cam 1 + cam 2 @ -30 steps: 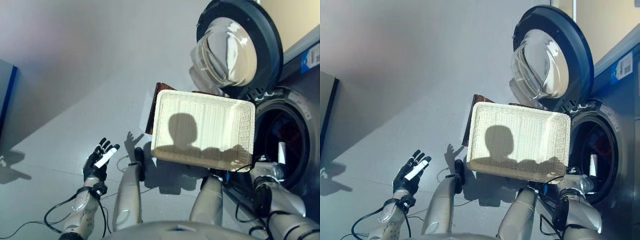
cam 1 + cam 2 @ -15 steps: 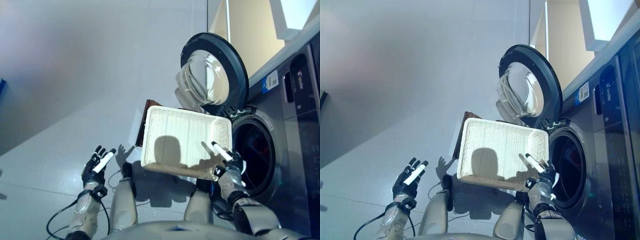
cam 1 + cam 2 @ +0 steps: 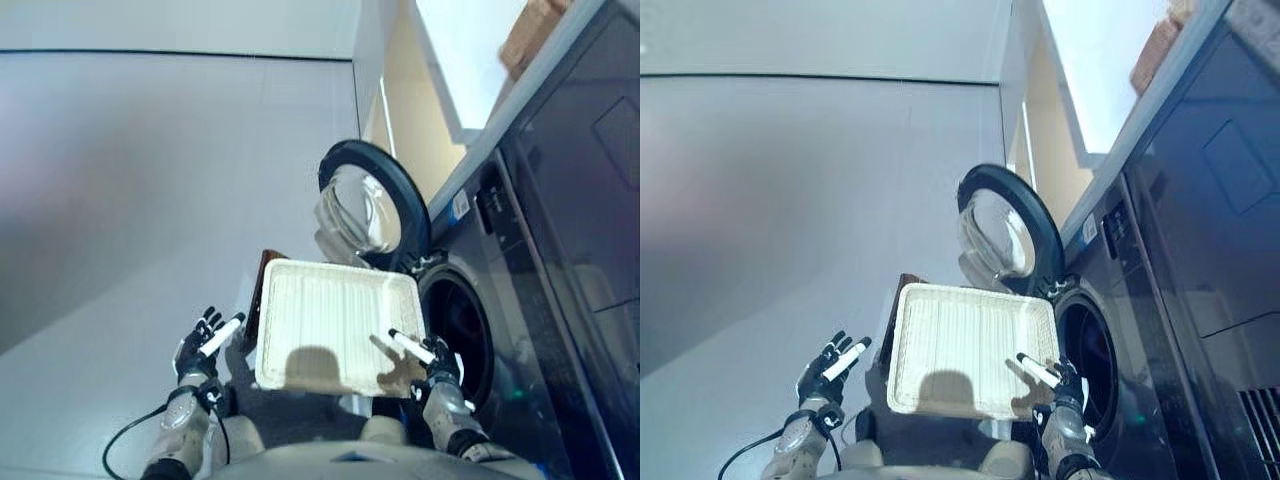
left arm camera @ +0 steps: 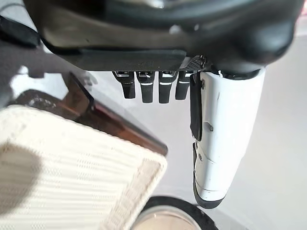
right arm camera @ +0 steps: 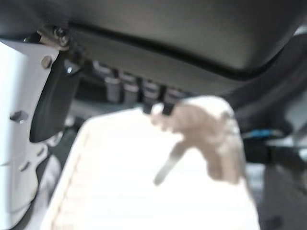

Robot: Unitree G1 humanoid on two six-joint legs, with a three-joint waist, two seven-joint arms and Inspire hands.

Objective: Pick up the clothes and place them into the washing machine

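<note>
The white woven basket (image 3: 330,310) holds no clothes; it rests on a brown stand (image 3: 259,290) in front of the washing machine. The machine's round door (image 3: 371,206) hangs open and the drum opening (image 3: 460,330) is dark; I cannot make out clothes inside. My right hand (image 3: 436,372) is open over the basket's near right corner, just beside the drum opening, white-covered thumb stretched across the rim. My left hand (image 3: 200,346) is open, apart from the basket on its left. In the left wrist view the straight fingers (image 4: 153,87) point past the basket's corner (image 4: 62,182).
The washing machine's dark front panel (image 3: 560,250) fills the right side, with a white shelf and a cardboard box (image 3: 530,30) above it. Grey floor (image 3: 130,200) stretches away to the left and far side of the basket.
The camera has tilted upward, so the whole picture has shifted. My right hand has come out of the drum opening to the basket's right corner. The left hand stays open beside the basket.
</note>
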